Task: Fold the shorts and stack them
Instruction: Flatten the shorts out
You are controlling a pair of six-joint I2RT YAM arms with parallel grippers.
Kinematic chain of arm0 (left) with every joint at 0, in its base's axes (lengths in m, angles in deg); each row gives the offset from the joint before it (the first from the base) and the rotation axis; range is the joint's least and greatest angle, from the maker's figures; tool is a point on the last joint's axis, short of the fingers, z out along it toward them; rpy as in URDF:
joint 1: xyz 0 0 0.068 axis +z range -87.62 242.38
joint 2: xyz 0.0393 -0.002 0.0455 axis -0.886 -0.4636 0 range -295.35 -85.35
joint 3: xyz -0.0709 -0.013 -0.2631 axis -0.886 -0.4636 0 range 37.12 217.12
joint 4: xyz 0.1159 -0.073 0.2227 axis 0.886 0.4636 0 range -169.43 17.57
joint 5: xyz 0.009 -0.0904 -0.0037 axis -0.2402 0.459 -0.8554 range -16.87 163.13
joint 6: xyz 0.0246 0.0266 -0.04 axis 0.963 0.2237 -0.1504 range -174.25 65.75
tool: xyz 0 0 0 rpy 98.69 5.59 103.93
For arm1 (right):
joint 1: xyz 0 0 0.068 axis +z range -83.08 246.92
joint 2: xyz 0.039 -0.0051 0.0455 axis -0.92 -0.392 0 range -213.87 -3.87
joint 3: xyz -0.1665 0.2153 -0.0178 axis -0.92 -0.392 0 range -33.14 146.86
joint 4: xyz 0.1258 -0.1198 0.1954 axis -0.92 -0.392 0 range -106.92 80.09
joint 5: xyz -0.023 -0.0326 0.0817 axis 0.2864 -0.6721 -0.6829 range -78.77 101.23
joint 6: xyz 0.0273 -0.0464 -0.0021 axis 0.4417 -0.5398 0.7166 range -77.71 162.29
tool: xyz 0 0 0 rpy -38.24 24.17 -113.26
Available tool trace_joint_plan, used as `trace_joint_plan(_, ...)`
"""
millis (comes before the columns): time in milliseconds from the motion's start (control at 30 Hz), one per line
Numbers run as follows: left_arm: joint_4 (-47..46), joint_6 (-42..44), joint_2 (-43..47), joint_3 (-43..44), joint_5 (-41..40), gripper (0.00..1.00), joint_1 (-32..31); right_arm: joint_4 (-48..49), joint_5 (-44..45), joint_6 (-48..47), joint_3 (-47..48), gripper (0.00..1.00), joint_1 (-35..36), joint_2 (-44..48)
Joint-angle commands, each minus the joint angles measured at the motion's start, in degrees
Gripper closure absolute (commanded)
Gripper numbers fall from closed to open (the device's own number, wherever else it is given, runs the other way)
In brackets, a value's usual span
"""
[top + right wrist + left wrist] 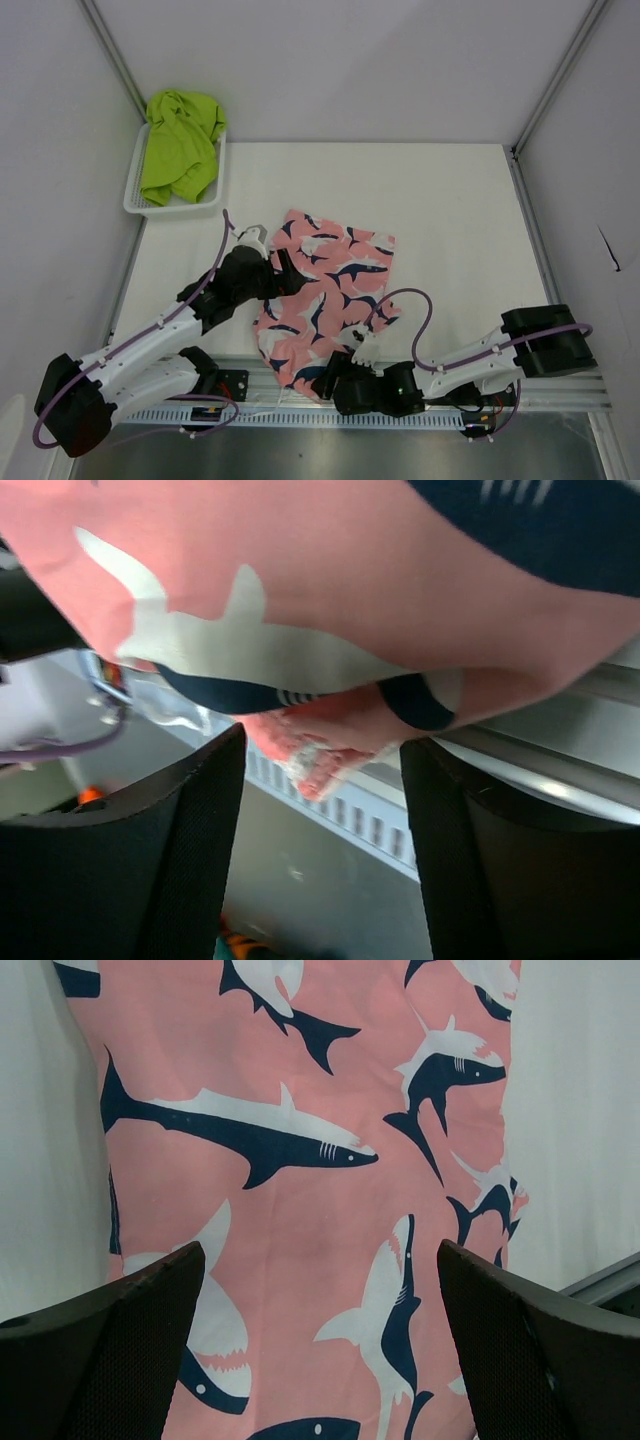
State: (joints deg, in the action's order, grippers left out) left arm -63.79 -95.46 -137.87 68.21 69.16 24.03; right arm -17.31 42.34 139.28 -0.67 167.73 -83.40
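**Barely begun: neither pair folded**

The pink shorts [325, 300] lie spread mid-table [450, 220]. They are soft, lightly creased cloth printed with navy-and-white sharks, and the near hem droops over the edge. The lime green shorts [180, 145] sit crumpled in the white mesh basket [135, 200] at the far left. The left gripper [320, 1250] hovers wide open above the pink pair. The right gripper [322, 742] has its jaws parted around the dangling hem, not clamped. Both folds and the stacking are yet to do.
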Motion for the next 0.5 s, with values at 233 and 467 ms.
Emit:
trace_joint_plan(233,-1.49,-0.71,0.74,0.2,-1.57,0.01,-0.41,4.88,7.03,6.82,-2.14,0.92,-0.97,0.94)
trace_joint_plan(467,-3.41,1.48,-5.31,3.7,0.0,0.01,-0.41,-32.17,9.4,1.72,-3.64,1.0,-4.57,29.54)
